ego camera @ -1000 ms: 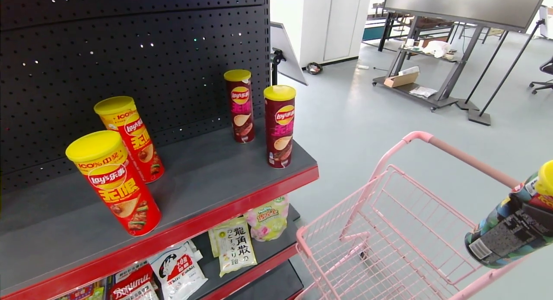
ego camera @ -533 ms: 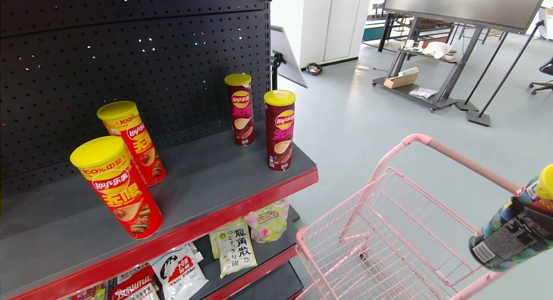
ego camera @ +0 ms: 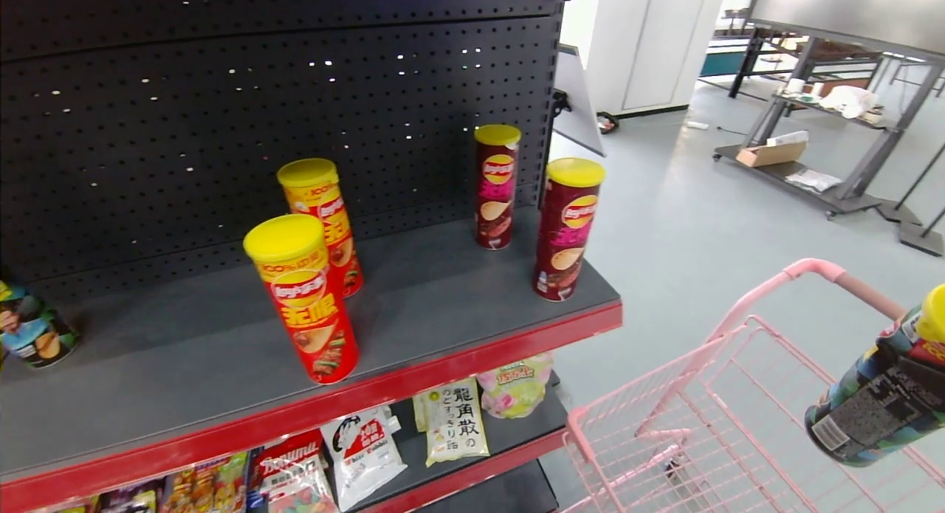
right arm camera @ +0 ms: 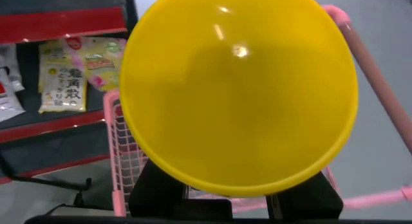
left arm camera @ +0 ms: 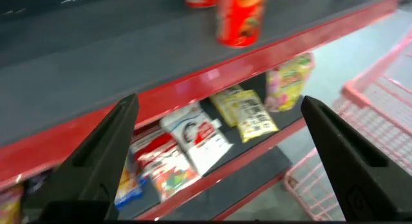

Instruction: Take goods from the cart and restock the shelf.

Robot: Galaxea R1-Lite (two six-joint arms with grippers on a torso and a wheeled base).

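Shelf board (ego camera: 184,350) spreads widest on our left, its grey top bare between the lone dark green can and the red cans (ego camera: 303,299), which we judge the likely slot to fill. Right and near stands the pink cart (ego camera: 808,265). Above it our right gripper (right arm camera: 232,203) clamps a tilted yellow-lidded can (ego camera: 871,402), held clear of the wire for carrying across. Our left gripper (left arm camera: 219,166) hangs spread and empty.

Pale grey floor (ego camera: 686,232), evenly lit. White cabinet (ego camera: 650,44) at back. Dark metal rack (ego camera: 849,195) beyond, carrying cardboard box (ego camera: 771,153). Large grey board (ego camera: 849,7) above.
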